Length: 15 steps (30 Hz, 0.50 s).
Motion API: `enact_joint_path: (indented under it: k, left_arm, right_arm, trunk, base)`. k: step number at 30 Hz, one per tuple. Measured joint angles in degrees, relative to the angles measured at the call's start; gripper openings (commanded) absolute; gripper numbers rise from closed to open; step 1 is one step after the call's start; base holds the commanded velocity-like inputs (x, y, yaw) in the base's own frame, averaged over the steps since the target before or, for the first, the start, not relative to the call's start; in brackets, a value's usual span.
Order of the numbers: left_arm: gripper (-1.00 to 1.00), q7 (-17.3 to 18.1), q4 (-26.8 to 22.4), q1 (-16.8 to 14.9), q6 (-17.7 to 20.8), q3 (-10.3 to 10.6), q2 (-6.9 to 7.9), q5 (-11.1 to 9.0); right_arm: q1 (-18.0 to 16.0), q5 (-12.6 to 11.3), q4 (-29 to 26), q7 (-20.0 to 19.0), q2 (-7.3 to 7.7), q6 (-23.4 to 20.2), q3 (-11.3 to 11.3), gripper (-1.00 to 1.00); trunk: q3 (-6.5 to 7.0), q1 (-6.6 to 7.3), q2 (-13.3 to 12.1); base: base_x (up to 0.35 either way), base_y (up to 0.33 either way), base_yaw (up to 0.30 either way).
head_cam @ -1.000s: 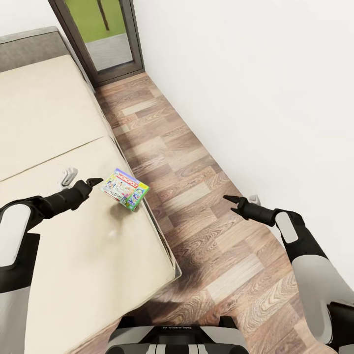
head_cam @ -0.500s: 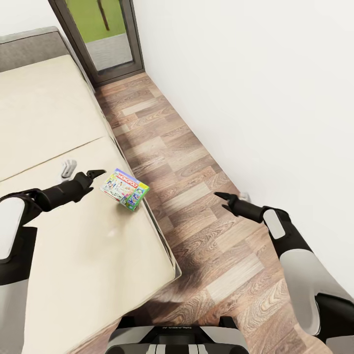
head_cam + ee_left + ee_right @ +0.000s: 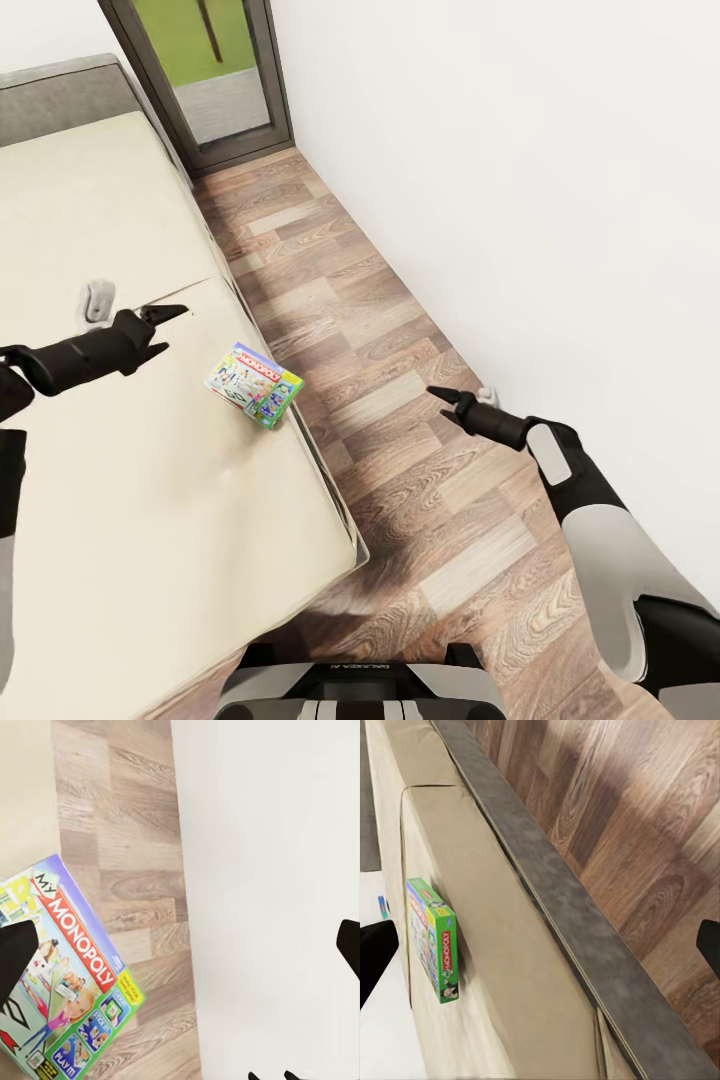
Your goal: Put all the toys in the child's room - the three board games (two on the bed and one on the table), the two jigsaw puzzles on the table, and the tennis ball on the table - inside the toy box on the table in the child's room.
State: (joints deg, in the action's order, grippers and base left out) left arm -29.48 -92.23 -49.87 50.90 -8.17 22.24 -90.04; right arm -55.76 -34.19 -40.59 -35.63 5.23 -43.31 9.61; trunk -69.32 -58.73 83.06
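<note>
A colourful flat Monopoly board game box point(image 3: 253, 384) lies near the edge of the low beige-mattressed bed point(image 3: 120, 480), beside the wood-plank floor point(image 3: 400, 400). The left gripper point(image 3: 168, 315) hovers over the mattress, apart from the box, fingers spread and empty. The right gripper point(image 3: 438, 400) hangs above the floor, fingers released.

Left arm pulled back from the game; right arm nudged in.

I've drawn my left gripper point(image 3: 165, 316) away from the board game point(image 3: 254, 385): a second ago its tips sat just beside the box's near edge, now they hang well apart from it, farther up the bed point(image 3: 150, 520) toward the mattress seam. My right gripper point(image 3: 441, 403) has eased slightly left and forward over the floor point(image 3: 400, 400).
</note>
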Motion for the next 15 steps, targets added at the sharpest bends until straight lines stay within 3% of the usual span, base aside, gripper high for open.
enact_joint_path:
  k: [1, 3, 4, 5, 8, 10, 15]
  left_arm:
    - [1.00, 0.0, 0.0, 0.0, 0.0, 0.0, 0.03, -0.1]
    - [1.00, -0.3, 0.0, -0.9, 0.1, 0.0, 2.29, -2.9]
    - [1.00, -0.3, 0.0, -0.9, 0.1, 0.0, 2.33, -2.9]
    - [1.00, -0.4, 0.0, -1.3, 0.2, -0.1, 3.38, -4.1]
    - [1.00, -0.5, 0.0, -1.6, 0.2, -0.1, 4.36, -5.2]
    - [1.00, -0.7, 0.0, -2.3, 0.2, -0.1, 5.79, -6.8]
    - [1.00, -0.8, 0.0, -3.0, 0.3, -0.1, 7.10, -8.3]
  right_arm:
    - [0.0, 0.0, 0.0, 0.0, 0.00, 0.0, 0.0, 1.00]
    - [0.0, 0.0, 0.0, -1.4, 0.04, 0.1, -0.4, 1.00]
    - [0.0, 0.0, 0.0, -1.4, 0.04, 0.2, -0.4, 1.00]
    - [0.0, 0.0, -0.1, -1.9, 0.08, 0.2, -0.6, 1.00]
    - [0.0, 0.1, -0.1, -2.4, 0.11, 0.2, -0.7, 1.00]
    - [0.1, 0.1, -0.3, -3.0, 0.15, 0.3, -0.8, 1.00]
    - [0.1, 0.1, -0.4, -3.6, 0.10, 0.4, -1.0, 1.00]
  trunk:
    - [0.00, 0.00, 0.0]
    - [0.00, 0.00, 0.0]
    - [0.00, 0.00, 0.0]
    - [0.00, 0.00, 0.0]
    - [0.00, 0.00, 0.0]
    - [0.00, 0.00, 0.0]
    - [0.00, 0.00, 0.0]
  base:
    - [0.000, 0.000, 0.000]
    - [0.000, 0.000, 0.000]
    - [0.000, 0.000, 0.000]
    - [0.000, 0.000, 0.000]
    - [0.000, 0.000, 0.000]
    - [0.000, 0.000, 0.000]
    - [0.000, 0.000, 0.000]
